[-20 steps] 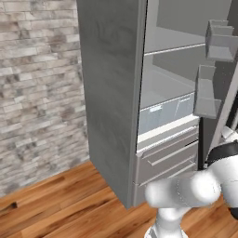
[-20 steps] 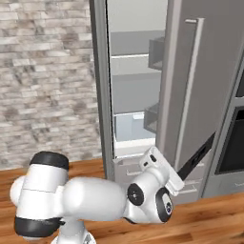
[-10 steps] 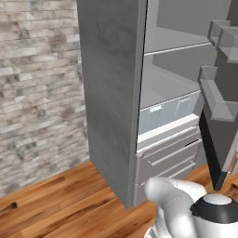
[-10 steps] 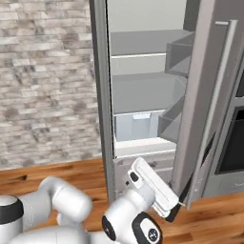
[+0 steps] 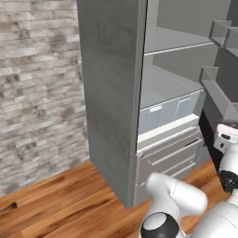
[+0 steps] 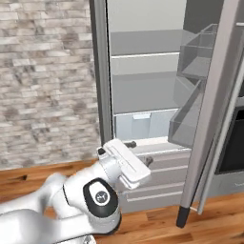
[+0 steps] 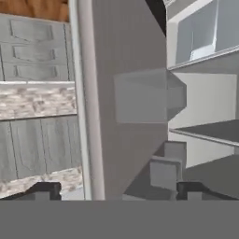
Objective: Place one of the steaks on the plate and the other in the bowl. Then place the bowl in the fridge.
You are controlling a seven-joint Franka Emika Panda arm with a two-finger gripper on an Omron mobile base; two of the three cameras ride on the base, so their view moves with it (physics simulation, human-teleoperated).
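The fridge [image 6: 143, 90] stands with its door [image 6: 214, 109] swung wide to the right, showing pale shelves, a clear crisper box [image 6: 143, 125] and door bins [image 6: 190, 71]. My gripper [image 6: 139, 152] is open and holds nothing. It hangs in front of the fridge's lower drawers, left of the door and apart from it. In the rolled hand view the gripper [image 7: 119, 191] has its tips far apart, looking at the door's edge [image 7: 126, 70] and its bins. The fridge's grey side [image 5: 111, 93] faces the left base camera. The steaks, the plate and the bowl are out of view.
A brick wall [image 6: 47, 86] stands left of the fridge, above a wooden floor [image 5: 56, 204]. A dark oven front [image 6: 233, 143] lies behind the open door. Grey panelled cupboards [image 7: 32, 51] show past the door. My arm's white links [image 5: 176, 195] bulk low in front.
The jaws have gone from nearly shut to wide open. The fridge door has swung further open to the right, and my hand has drawn back left, away from it.
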